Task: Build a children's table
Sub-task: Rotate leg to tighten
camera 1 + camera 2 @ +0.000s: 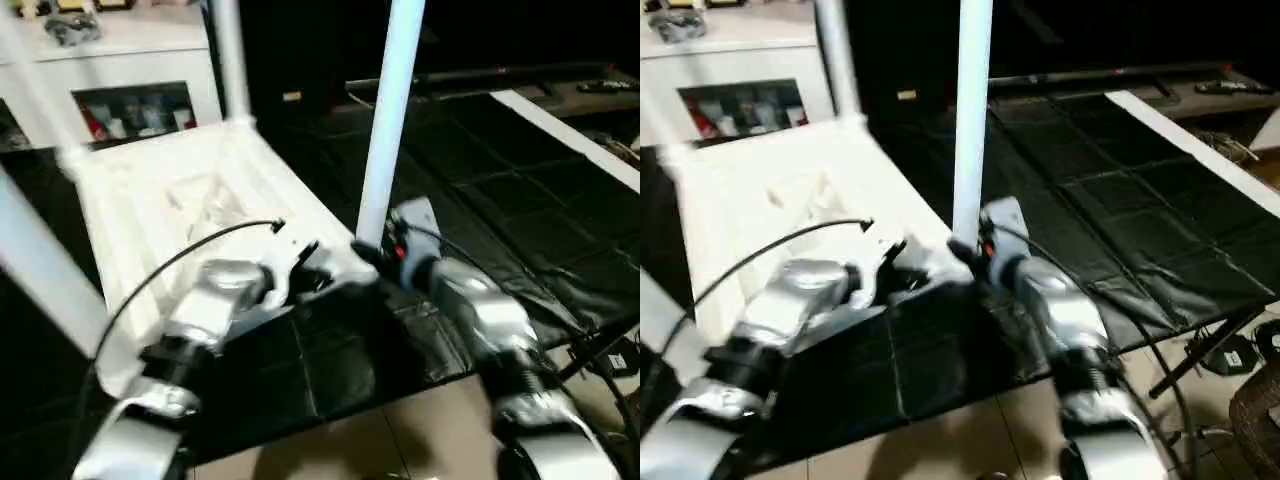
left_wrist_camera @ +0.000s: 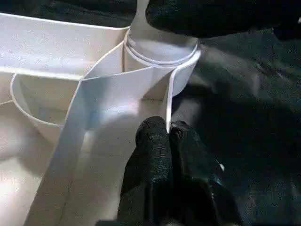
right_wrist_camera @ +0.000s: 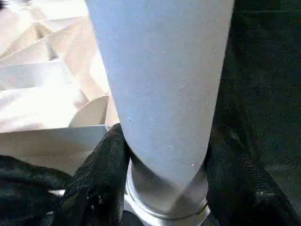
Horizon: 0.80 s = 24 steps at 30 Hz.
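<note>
The children's table top (image 1: 170,200) lies upside down on a black mat, ribs facing up. A white leg (image 1: 390,120) stands upright in its near right corner socket (image 2: 160,52). My right gripper (image 1: 372,255) is shut on this leg (image 3: 160,70) just above the socket, one black finger (image 3: 101,174) on each side. My left gripper (image 2: 168,136) is shut on the thin rim of the table top right beside that socket, and it also shows in the left eye view (image 1: 300,262). Another leg (image 1: 230,60) stands at the back corner, and a third (image 1: 45,270) rises at the left.
A white cabinet (image 1: 130,60) with glass doors stands behind the table top. The black mat (image 1: 480,180) stretches to the right, crossed by a white strip (image 1: 570,135). Tiled floor (image 1: 400,440) lies in front, with cables (image 1: 610,355) and a wicker basket (image 1: 1255,420) at the right.
</note>
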Motion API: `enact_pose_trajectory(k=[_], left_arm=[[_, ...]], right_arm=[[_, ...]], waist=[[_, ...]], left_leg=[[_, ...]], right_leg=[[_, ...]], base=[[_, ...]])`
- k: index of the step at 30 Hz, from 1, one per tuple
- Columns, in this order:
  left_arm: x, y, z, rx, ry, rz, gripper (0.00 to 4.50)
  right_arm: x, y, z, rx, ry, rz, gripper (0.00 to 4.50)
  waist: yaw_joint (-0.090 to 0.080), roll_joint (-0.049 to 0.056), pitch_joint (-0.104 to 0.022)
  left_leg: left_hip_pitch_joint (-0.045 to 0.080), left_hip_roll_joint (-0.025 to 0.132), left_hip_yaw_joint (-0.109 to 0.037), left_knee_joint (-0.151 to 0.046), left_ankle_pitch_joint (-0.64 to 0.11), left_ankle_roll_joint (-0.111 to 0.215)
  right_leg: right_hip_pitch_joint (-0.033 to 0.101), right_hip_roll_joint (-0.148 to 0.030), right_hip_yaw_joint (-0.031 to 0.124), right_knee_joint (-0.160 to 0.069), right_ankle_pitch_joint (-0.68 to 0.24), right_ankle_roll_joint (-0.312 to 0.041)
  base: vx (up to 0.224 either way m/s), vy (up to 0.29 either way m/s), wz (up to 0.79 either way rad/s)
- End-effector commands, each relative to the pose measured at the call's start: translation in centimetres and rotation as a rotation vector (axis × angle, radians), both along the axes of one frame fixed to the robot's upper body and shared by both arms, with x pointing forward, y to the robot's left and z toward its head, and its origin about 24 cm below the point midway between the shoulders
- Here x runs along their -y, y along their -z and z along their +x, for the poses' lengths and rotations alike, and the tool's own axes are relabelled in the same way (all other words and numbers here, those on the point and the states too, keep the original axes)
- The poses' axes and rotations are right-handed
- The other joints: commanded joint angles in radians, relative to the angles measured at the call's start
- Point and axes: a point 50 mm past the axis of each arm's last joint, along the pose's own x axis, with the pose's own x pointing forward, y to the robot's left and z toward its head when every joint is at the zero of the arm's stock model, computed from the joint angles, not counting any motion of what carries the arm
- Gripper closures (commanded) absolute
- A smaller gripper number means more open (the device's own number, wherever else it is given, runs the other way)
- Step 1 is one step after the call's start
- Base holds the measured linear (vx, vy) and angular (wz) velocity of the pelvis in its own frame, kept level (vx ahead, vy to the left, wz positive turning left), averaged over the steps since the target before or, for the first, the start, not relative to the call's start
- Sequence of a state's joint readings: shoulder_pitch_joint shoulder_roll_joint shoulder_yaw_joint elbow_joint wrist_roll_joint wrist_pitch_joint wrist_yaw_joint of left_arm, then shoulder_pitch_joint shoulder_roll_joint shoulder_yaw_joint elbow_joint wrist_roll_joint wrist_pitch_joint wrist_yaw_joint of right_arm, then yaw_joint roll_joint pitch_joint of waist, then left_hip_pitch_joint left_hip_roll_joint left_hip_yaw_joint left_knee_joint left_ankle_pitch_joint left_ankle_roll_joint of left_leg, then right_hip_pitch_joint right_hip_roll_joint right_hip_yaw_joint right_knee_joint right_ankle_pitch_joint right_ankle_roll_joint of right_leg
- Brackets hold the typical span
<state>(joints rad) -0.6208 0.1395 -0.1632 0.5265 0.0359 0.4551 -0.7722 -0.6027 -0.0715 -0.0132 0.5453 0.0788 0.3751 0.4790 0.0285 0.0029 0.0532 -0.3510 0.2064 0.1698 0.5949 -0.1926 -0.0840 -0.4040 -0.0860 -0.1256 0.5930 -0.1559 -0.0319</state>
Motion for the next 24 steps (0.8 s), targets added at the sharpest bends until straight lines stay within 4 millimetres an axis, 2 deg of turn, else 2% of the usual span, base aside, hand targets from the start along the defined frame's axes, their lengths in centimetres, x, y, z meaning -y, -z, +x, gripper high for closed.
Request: enact_pose_trajectory(k=[1, 3, 4, 7, 10, 12, 14, 15, 17, 21, 22, 23, 24], left_arm=[[3.5, -3.1, 0.5, 0.111, 0.082, -0.076, 4.5], [3.4, -3.0, 0.5, 0.112, 0.084, -0.066, 4.5], [3.0, -2.9, 0.5, 0.114, 0.09, -0.052, 4.5], [2.3, -2.7, 0.4, 0.119, 0.105, -0.033, 4.5], [1.6, -2.6, 0.2, 0.115, 0.142, -0.026, 4.5], [1.2, -2.5, 0.1, 0.113, 0.175, -0.021, 4.5], [0.0, -2.4, -0.1, 0.104, 0.219, -0.002, 4.5], [-0.4, -2.3, -0.1, 0.1, 0.231, 0.007, 4.5], [-1.0, -2.3, -0.1, 0.1, 0.255, 0.023, 4.5], [-2.0, -2.4, -0.3, 0.099, 0.328, 0.04, 4.5], [-2.4, -2.5, -0.5, 0.09, 0.369, 0.046, 4.5], [-2.7, -2.5, -0.7, 0.084, 0.398, 0.051, 4.5], [-3.2, -2.4, -1.0, 0.074, 0.459, 0.067, 4.5]], right_arm=[[-6.1, 0.6, -1.7, -0.045, -0.243, 0.073, 1.83], [-6.3, 0.6, -1.8, -0.043, -0.25, 0.083, 1.84], [-6.1, 0.7, -2.1, -0.044, -0.268, 0.088, 1.66], [-5.3, 0.9, -2.4, -0.032, -0.28, 0.081, 1.34], [-3.9, 1.1, -2.7, -0.016, -0.279, 0.076, 1.0], [-2.9, 1.2, -2.8, -0.01, -0.274, 0.082, 0.87], [-0.7, 1.0, -3.3, 0.014, -0.301, 0.093, 0.83], [0.0, 0.9, -3.5, 0.022, -0.315, 0.092, 0.56], [1.1, 0.8, -3.7, 0.033, -0.337, 0.087, 0.45], [2.9, 0.4, -4.3, 0.045, -0.405, 0.087, 0.01], [3.6, 0.1, -4.8, 0.046, -0.466, 0.083, 0.0], [4.0, 0.0, -5.1, 0.045, -0.51, 0.08, 0.0], [4.8, -0.2, -5.5, 0.032, -0.566, 0.063, 0.0]], waist=[[0.01, 0.003, -0.075], [0.01, 0.003, -0.078], [0.011, 0.003, -0.078], [0.013, 0.006, -0.076], [0.016, 0.006, -0.073], [0.016, 0.007, -0.07], [0.019, 0.009, -0.07], [0.021, 0.01, -0.069], [0.025, 0.011, -0.07], [0.037, 0.011, -0.072], [0.039, 0.016, -0.072], [0.041, 0.013, -0.072], [0.045, 0.014, -0.073]], left_leg=[[-0.009, 0.016, -0.008, -0.063, -0.158, 0.049], [-0.011, 0.017, -0.006, -0.062, -0.125, 0.062], [-0.01, 0.016, -0.005, -0.061, -0.112, 0.071], [-0.006, 0.019, -0.004, -0.062, -0.118, 0.075], [-0.003, 0.02, -0.004, -0.065, -0.146, 0.071], [-0.002, 0.02, -0.003, -0.066, -0.167, 0.067], [0.001, 0.021, -0.004, -0.067, -0.182, 0.062], [-0.001, 0.02, -0.004, -0.067, -0.185, 0.064], [0.001, 0.022, -0.004, -0.067, -0.189, 0.064], [0.001, 0.024, -0.004, -0.067, -0.169, 0.062], [0.002, 0.024, -0.006, -0.067, -0.169, 0.062], [0.001, 0.023, -0.004, -0.066, -0.173, 0.069], [0.002, 0.025, -0.003, -0.065, -0.165, 0.076]], right_leg=[[0.061, -0.061, 0.053, -0.081, -0.313, -0.136], [0.066, -0.061, 0.055, -0.07, -0.238, -0.165], [0.067, -0.062, 0.057, -0.069, -0.215, -0.176], [0.067, -0.062, 0.058, -0.068, -0.213, -0.184], [0.065, -0.063, 0.058, -0.074, -0.254, -0.173], [0.064, -0.062, 0.059, -0.079, -0.278, -0.165], [0.063, -0.062, 0.058, -0.082, -0.299, -0.157], [0.066, -0.063, 0.059, -0.083, -0.3, -0.153], [0.064, -0.062, 0.058, -0.083, -0.304, -0.152], [0.064, -0.063, 0.06, -0.075, -0.263, -0.171], [0.064, -0.064, 0.059, -0.075, -0.26, -0.173], [0.067, -0.062, 0.059, -0.076, -0.252, -0.174], [0.066, -0.063, 0.062, -0.072, -0.227, -0.182]], base=[[0.0, 0.0, 0.0], [0.0, 0.0, 0.0], [0.0, 0.0, 0.0], [0.0, 0.0, 0.0], [0.0, 0.0, 0.0], [0.0, 0.0, 0.0], [0.0, 0.0, 0.0], [0.0, 0.0, 0.0], [0.0, 0.0, 0.0], [0.0, 0.0, 0.0], [0.0, 0.0, 0.0], [0.0, 0.0, 0.0], [0.0, 0.0, 0.0]])
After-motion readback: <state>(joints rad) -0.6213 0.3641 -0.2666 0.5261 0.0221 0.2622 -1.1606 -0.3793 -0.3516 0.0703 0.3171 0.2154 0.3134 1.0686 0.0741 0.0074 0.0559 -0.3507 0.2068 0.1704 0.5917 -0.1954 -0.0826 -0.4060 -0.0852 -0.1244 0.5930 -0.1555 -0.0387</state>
